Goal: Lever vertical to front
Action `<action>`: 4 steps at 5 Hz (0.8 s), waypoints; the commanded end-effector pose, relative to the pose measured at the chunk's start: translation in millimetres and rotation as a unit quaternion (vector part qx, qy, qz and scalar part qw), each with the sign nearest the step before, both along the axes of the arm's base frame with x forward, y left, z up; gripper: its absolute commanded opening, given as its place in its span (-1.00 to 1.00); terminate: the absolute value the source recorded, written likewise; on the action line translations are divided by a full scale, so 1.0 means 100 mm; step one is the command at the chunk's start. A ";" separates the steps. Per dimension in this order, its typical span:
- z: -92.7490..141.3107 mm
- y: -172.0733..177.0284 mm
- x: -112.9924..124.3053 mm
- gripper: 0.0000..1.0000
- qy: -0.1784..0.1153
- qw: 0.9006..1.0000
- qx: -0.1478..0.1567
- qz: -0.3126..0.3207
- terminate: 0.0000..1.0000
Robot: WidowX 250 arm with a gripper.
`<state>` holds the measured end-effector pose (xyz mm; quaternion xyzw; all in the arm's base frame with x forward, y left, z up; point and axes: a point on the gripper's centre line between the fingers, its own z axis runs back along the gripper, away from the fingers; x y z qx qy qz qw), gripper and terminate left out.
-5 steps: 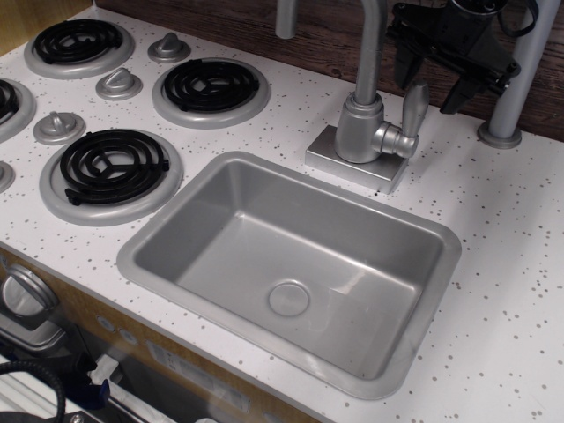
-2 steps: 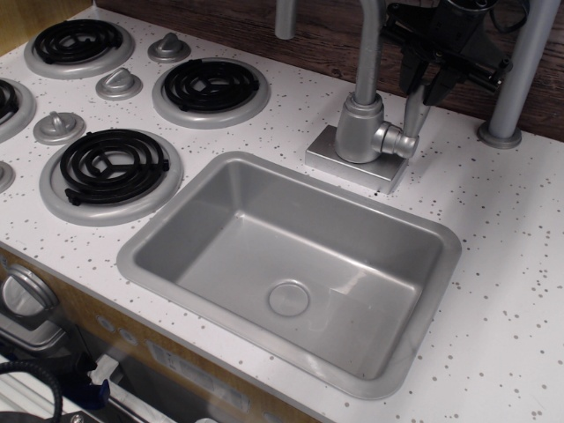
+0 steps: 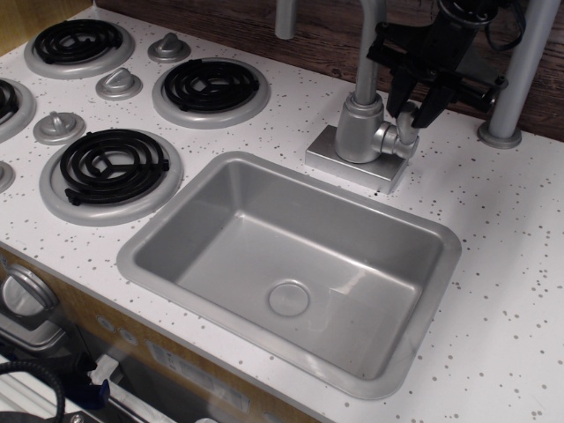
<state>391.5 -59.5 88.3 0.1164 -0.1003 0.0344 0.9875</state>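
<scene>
While the lever tips forward, the entries below list what bears on turning it well.

Lever [image 3: 408, 116]: short silver handle on the round side pivot of the tap body [image 3: 359, 129], at about 1 o'clock in the picture; its rounded top end shows between the black fingers, and it looks tipped forward.

Gripper [image 3: 412, 107]: black, coming down from 12 o'clock; fingers spread, one on each side of the handle, astride it. Whether the pads touch the handle cannot be told; no firm pinch is evident.

Spout pipe [image 3: 369, 48]: rises just at 9 o'clock of the gripper, close to the near finger.

Sink basin [image 3: 220, 198]: lies at 7 o'clock of the tap; the front, toward which the handle must swing, is this way.

Grey post [image 3: 520, 75]: at 3 o'clock of the gripper, well apart.

Stage, as judged: fingers placed, turn already begun.

Method, as judged: seat the fingers low enough to bear on the bar; then travel in an arc about the pivot toward 6 o'clock, not in a straight pull, so the handle does not slip out.

Hazards, as judged: near finger scraping the spout pipe; fingertips riding off the tapered top; pressing down on the pivot instead of turning it.
</scene>
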 end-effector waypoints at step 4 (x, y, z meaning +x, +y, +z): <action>-0.38 0.04 -0.15 -1.00 0.024 0.997 -0.071 0.010 -1.00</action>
